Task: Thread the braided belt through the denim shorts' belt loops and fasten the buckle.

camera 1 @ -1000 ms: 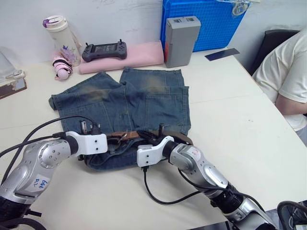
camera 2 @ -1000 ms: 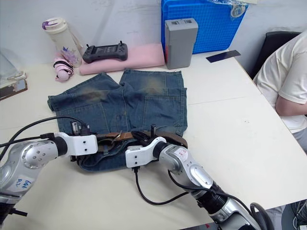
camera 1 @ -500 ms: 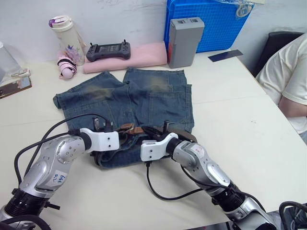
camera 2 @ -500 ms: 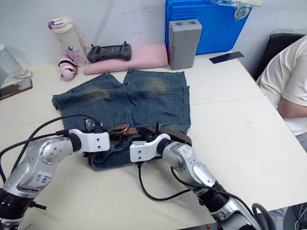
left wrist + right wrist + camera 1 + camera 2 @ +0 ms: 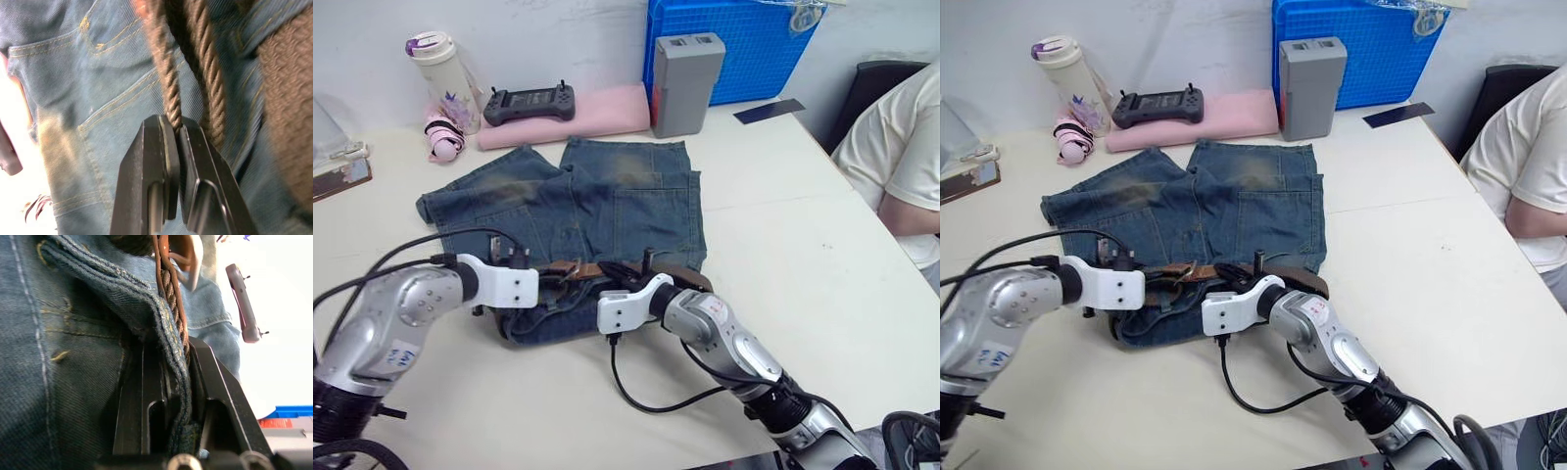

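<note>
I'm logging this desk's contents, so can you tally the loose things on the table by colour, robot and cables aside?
Blue: 2, denim shorts and crate
Pink: 2, folded cloth and small bundle
Brown: 1, braided belt
Grey: 1, box
Black: 2, controller and flat plate
White: 1, bottle
Total: 9, plus the things at the left edge

The scene is viewed from above and behind both arms by the two head cameras, aimed forward and down over the table [image 5: 822, 245]; nearly the same area is covered by both. Each wrist camera is set very close along its fingers. The denim shorts [image 5: 607, 201] and braided belt [image 5: 168, 93] are shared by all views.
</note>
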{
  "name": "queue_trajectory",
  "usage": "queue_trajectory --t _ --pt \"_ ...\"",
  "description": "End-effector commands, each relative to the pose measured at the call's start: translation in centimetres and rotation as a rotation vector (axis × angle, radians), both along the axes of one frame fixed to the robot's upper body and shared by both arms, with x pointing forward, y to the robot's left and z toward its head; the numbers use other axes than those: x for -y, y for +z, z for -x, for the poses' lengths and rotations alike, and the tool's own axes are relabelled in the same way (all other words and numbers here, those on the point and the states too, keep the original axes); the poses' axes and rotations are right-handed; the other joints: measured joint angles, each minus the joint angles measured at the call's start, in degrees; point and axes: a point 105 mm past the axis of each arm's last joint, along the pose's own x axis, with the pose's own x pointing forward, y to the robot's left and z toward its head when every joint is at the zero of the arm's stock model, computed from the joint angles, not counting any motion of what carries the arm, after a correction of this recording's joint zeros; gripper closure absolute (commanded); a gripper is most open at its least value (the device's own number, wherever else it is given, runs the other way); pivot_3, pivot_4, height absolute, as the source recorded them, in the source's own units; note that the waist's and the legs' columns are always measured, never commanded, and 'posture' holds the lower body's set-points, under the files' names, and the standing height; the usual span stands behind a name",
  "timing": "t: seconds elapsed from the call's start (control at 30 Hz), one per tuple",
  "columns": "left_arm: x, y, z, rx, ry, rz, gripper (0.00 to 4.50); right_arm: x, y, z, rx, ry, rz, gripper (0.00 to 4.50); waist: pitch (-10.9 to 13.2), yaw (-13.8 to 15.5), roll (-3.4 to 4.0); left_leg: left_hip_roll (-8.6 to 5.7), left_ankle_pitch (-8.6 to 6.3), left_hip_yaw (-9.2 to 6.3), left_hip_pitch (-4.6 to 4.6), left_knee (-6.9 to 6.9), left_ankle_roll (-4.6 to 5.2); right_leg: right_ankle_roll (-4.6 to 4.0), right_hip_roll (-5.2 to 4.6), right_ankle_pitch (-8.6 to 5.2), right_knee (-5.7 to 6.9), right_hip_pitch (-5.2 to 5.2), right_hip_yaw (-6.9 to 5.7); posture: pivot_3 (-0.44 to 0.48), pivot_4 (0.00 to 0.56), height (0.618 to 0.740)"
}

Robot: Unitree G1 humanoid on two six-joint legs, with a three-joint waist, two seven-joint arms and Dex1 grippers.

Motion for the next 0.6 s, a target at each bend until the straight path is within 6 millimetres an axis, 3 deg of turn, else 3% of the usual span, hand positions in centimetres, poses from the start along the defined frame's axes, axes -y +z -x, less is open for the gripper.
queue_trajectory --t 0.03,0.13,0.3,0.6 --pt "0.8 1.6 -0.6 0.044 -0.069 -0.029 4.5 -0.8 0.9 0.4 0.02 0.039 -0.024 4.47 -0.02 -0.25 -0.03 0.0 -0.01 -0.05 -0.26 0.16 -0.01 0.0 0.0 0.01 0.02 -0.17 -0.05 0.0 0.15 0.676" --pt "1.7 1.7 -0.8 0.05 -0.128 -0.057 4.5 -0.9 0.9 0.4 0.019 0.041 -0.024 4.47 -0.02 -0.69 -0.04 -0.05 -0.01 -0.04 -0.33 0.22 0.0 0.01 -0.05 0.02 0.05 -0.21 -0.05 0.0 0.15 0.676" --pt "1.6 1.2 -0.9 0.035 -0.155 -0.094 4.5 -0.9 0.8 0.4 0.015 0.041 -0.024 4.47 -0.03 -1.06 -0.04 -0.04 -0.01 0.02 -0.43 0.21 0.0 0.01 -0.03 0.01 0.21 -0.44 0.0 0.0 0.15 0.676" --pt "-1.3 1.8 -0.8 0.048 -0.075 -0.12 4.5 -0.7 0.7 0.4 0.008 0.031 -0.021 4.47 -0.03 -1.22 -0.05 -0.05 -0.01 0.04 -0.54 0.27 0.0 0.01 -0.04 0.01 0.28 -0.55 0.02 0.0 0.15 0.676"
